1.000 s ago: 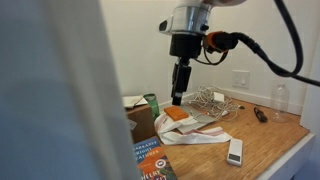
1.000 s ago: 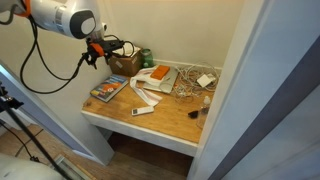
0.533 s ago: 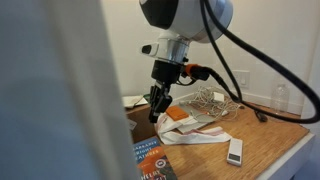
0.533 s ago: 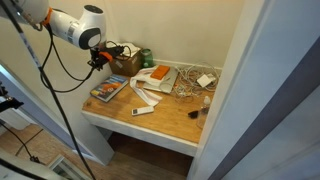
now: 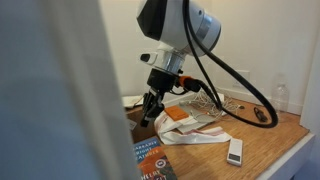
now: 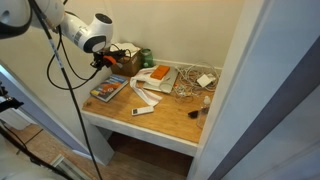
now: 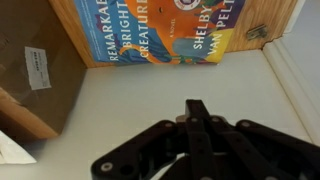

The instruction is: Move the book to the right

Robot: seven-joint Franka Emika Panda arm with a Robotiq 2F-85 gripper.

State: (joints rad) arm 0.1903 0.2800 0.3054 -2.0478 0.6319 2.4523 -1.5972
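The book (image 5: 150,160) lies flat at the near end of the wooden table (image 5: 270,135), its blue cover showing an orange band and white lettering. It also shows in an exterior view as the book (image 6: 107,90), near the table's left front corner. My gripper (image 5: 147,113) hangs above the table between the book and the cardboard box, shut with nothing in it. In the wrist view the gripper (image 7: 197,105) has its fingers pressed together over a white surface, and the book (image 7: 170,30) lies across the top of the picture.
A brown cardboard box (image 5: 140,122) stands just behind the book, also the box (image 7: 30,70). A white remote (image 5: 235,150), an orange flat item (image 5: 178,115) on white papers, a cable tangle (image 6: 190,82) and a green can (image 6: 146,57) lie further along the table.
The arm has swung down and across towards the box and book. The jaws have gone from open to shut, with nothing taken hold of.
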